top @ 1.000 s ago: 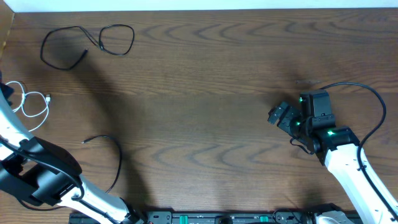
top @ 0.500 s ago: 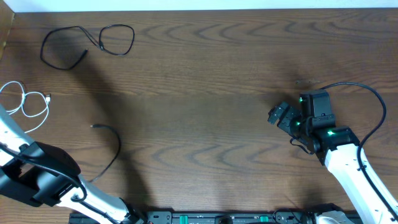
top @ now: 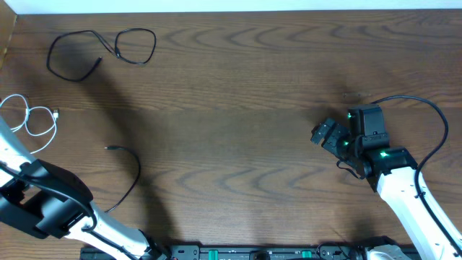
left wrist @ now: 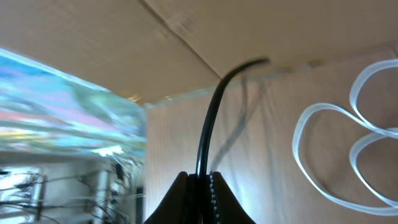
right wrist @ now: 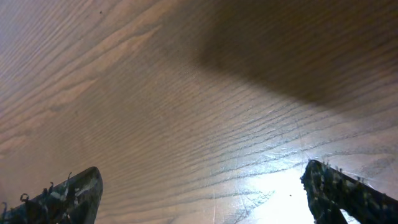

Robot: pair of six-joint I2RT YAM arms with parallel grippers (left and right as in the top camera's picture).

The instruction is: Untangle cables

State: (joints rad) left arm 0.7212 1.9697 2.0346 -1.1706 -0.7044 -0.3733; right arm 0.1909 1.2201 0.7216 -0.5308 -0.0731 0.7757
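Near black cable (top: 138,172) has shifted farther since a second ago, clamped in the left fingers (left wrist: 180,205). We count three cables: this one, a far black cable (top: 115,49) and one white cable (top: 55,113). Right fingers (right wrist: 68,199) are spread apart above the counter (top: 238,108).

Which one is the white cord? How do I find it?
Look at the left edge of the table, about halfway down. The white cord lies there in small loops. The upper cord and the lower cord are black, so it is the only white one.
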